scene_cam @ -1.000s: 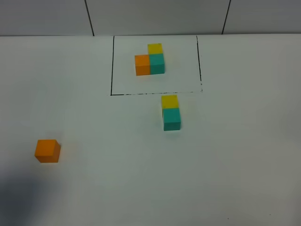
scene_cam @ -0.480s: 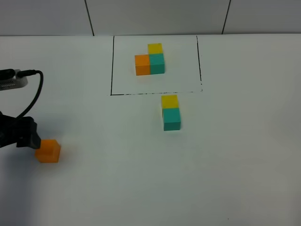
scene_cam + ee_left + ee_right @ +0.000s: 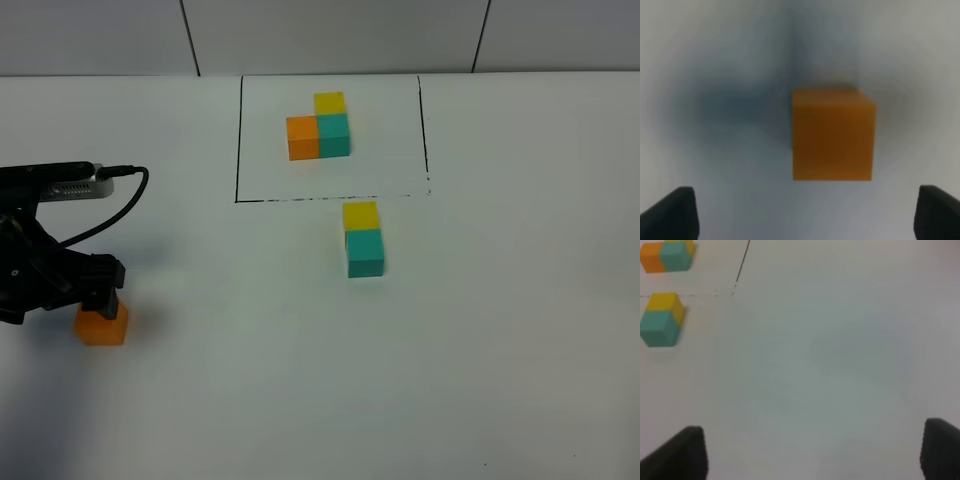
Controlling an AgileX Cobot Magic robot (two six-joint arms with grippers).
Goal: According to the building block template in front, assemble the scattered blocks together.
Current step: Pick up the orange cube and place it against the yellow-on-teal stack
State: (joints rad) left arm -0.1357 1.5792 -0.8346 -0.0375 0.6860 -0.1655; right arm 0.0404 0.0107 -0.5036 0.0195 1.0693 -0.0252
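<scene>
Hovering over the orange cube [image 3: 833, 135], my left pincer [image 3: 805, 215] is spread wide with a finger out on either side, so closing should catch it squarely. The cube sits alone at the left of the table [image 3: 500, 350], well apart from the yellow cube [image 3: 361, 215] and teal cube [image 3: 365, 252], which touch just outside the framed template [image 3: 320, 130] and lack an orange neighbour. My right pincer [image 3: 815, 455], also apart, holds nothing.
</scene>
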